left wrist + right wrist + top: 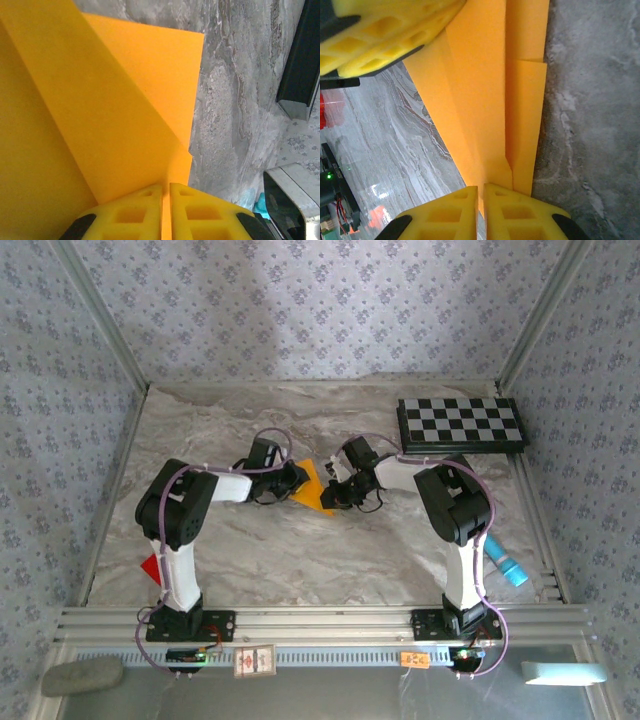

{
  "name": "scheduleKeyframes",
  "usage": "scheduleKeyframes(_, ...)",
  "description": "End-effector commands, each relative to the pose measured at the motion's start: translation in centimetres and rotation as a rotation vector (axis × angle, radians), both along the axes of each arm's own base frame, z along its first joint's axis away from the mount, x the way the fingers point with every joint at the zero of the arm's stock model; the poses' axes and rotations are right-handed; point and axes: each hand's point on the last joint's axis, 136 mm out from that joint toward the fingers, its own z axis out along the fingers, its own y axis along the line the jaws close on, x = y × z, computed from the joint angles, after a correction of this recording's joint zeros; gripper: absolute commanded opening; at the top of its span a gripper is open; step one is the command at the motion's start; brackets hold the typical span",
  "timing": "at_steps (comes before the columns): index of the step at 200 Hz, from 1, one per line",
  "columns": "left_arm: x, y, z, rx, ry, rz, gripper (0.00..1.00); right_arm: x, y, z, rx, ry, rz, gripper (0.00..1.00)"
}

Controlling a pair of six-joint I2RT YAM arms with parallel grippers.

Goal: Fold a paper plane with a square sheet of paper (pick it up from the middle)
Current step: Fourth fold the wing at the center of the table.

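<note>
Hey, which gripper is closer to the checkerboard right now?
Right. The right gripper, shut on the orange paper, is left of the checkerboard and closer to the arm bases. The left gripper grips the paper's opposite side, farther left.

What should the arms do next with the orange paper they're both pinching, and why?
Probably lower it flat onto the table and press the crease: the left gripper and right gripper are both shut on the partly folded orange paper, whose flaps stand loose.
</note>
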Motion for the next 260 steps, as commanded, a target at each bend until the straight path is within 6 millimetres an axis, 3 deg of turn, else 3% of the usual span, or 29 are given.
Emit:
scheduleKeyframes(1,1.3,0.0,0.7,0.000,-0.053,-0.006,0.11,-1.1,-1.7,-2.5,-0.093,0.066,-0.005,0.14)
scheduleKeyframes(50,1.7,0.4,-0.2,0.027,-0.029,0.004,0.11,-1.2,-1.8,-2.6,-0.097,0.069,-0.003,0.14)
scheduleKeyframes(110,0.3,2.3,-4.1,0.188,0.123,0.019,0.10,-1.2,-1.7,-1.2,-0.074,0.054,-0.003,0.14)
scheduleKeyframes(176,-1.4,4.4,-7.8,0.331,0.282,0.041,0.09,-2.7,-2.8,-0.9,-0.075,0.081,-0.003,0.14)
scheduleKeyframes(239,-1.4,4.0,-7.8,0.313,0.287,0.031,0.08,-4.8,-4.6,-1.1,-0.096,0.117,-0.012,0.14)
scheduleKeyframes(260,-1.3,3.6,-7.5,0.293,0.278,0.021,0.08,-4.1,-4.4,0.4,-0.063,0.071,-0.020,0.14)
